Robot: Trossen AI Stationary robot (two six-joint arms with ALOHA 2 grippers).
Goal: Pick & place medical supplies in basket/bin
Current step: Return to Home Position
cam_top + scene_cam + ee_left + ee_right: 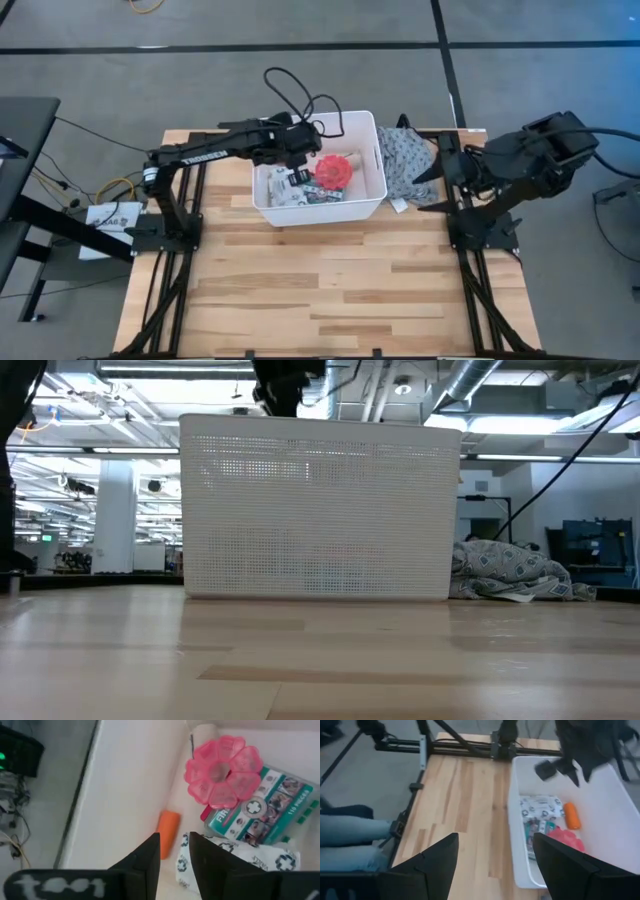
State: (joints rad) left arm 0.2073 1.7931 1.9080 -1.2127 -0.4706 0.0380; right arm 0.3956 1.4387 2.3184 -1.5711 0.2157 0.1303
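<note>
The white tub [372,160] stands on the far middle of the table; in the low view the tub's [320,510] perforated wall hides its contents. Inside lie a pink round petal-shaped piece [222,770], a green-white box [262,815], a white packet with green print [245,862], an orange cylinder [168,832] and a beige roll [205,730]. My left gripper [297,152] hangs over the tub's left part, fingers slightly apart above the orange cylinder, holding nothing [175,847]. My right gripper [440,185] waits open at the table's right, beside the tub [495,852].
A grey patterned cloth [408,160] lies crumpled against the tub's right side, and the cloth [510,575] also shows in the low view. A small white piece [398,205] lies by the cloth's near edge. A person's legs in jeans [345,840] are beyond the table's near side. Bare wood fills the table's near half.
</note>
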